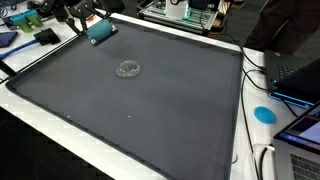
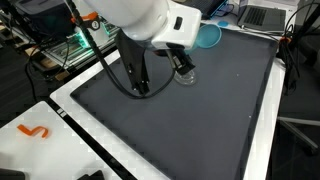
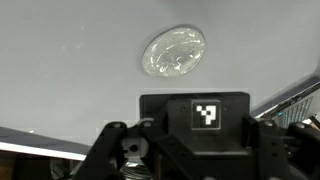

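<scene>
Claw [image 3: 195,150] hovering over dark tabletop [image 1: 150,115], clear round dish [image 3: 174,50] lying just ahead of it, grip state impossible to tell

A big dark grey mat [image 1: 150,110] covers most of the white counter [image 1: 60,120]. Black wires [image 1: 255,60] hang off one side, next to an open laptop [image 1: 300,75] and a small round blue pad [image 1: 265,113]. Green boards [image 2: 72,47] sit behind the counter (they glow a bit). An orange hook shape [image 2: 35,132] lies on the white edge. The floor [image 2: 300,120] is dark.
</scene>
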Robot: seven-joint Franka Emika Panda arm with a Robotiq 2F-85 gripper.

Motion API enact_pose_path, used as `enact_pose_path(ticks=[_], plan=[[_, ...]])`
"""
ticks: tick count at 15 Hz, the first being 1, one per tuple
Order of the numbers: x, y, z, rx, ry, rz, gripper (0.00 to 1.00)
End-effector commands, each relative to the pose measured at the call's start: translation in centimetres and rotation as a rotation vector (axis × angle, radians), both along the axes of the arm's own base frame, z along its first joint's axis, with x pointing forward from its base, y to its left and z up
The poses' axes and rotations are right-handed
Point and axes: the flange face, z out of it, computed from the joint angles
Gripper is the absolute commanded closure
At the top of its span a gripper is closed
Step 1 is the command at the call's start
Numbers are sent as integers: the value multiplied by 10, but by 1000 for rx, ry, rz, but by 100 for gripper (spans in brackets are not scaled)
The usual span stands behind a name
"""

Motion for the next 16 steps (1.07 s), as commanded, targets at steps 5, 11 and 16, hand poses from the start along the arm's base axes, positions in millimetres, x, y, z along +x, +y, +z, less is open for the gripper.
enact_pose_path(ticks=[5,11,16], plan=[[-33,9,-6,11,-59,12,69],[-48,18,-9,3,-82,21,69],[-61,26,-11,2,-103,12,69]])
